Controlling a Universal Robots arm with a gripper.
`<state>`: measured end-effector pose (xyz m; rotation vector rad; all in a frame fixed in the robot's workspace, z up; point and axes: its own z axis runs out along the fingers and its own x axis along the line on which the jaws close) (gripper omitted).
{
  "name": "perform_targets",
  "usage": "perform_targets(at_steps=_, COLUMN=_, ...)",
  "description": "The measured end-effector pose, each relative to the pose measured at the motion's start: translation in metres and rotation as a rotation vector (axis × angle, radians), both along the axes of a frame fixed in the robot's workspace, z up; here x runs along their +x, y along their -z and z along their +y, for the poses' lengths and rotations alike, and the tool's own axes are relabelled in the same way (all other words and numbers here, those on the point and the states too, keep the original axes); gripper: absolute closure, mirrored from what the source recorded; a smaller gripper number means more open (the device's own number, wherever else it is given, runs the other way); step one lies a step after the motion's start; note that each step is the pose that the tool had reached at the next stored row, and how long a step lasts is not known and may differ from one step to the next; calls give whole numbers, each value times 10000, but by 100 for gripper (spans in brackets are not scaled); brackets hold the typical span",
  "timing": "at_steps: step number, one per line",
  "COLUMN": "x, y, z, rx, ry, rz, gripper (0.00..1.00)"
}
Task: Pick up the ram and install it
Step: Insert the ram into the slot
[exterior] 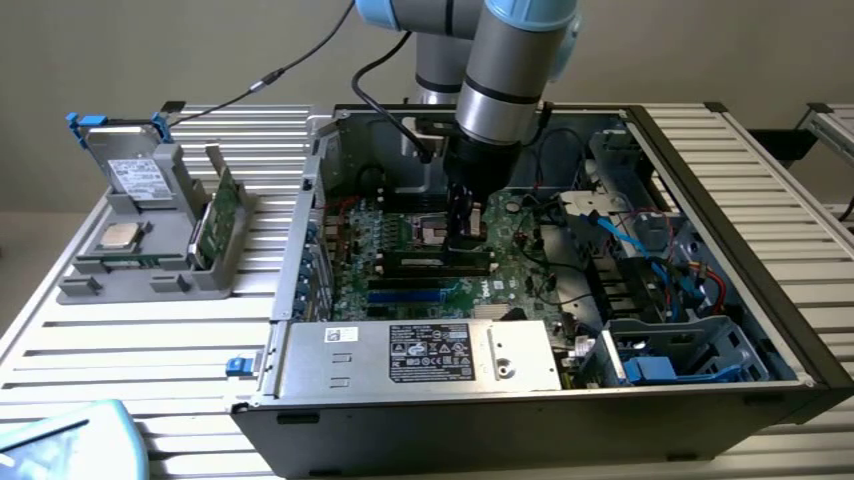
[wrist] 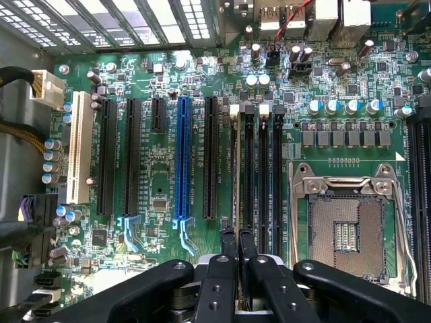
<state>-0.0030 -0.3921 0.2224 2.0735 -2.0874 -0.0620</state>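
Open computer case (exterior: 534,430) houses the motherboard (wrist: 158,175); the hand (wrist: 238,237), pressed nearly together, apparently pinches the ram (wrist: 234,182) on edge, long axis parallel to the memory slots (wrist: 277,182).

**Colour key.** Gripper (wrist: 238,241): matt black. Arm (exterior: 514,70) above it: silver-grey with pale blue joints. Ram (wrist: 235,175), pinched edge-on between the jaws: a thin grey-green strip. Motherboard (wrist: 161,182) beneath the gripper: green, speckled with silver solder points. Slots beside the ram: black with white end latches. Farther out on that side: one blue slot (wrist: 182,158), then a white slot (wrist: 81,148). Processor socket (wrist: 347,185), on the gripper's other side: silver frame around a brown-gold pin field. Capacitors (wrist: 333,106): silver marked with blue. Power supply (exterior: 427,355), near the gripper: bare silver with a black-and-white label. Holder (exterior: 134,260), well apart from the gripper: grey. Table (exterior: 134,350): white slats.
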Motion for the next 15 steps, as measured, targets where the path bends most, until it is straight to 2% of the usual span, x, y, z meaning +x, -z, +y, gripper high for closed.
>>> perform_targets(at_steps=15, x=0, y=-14, z=-1, rx=1, ry=0, rz=6, gripper=87)
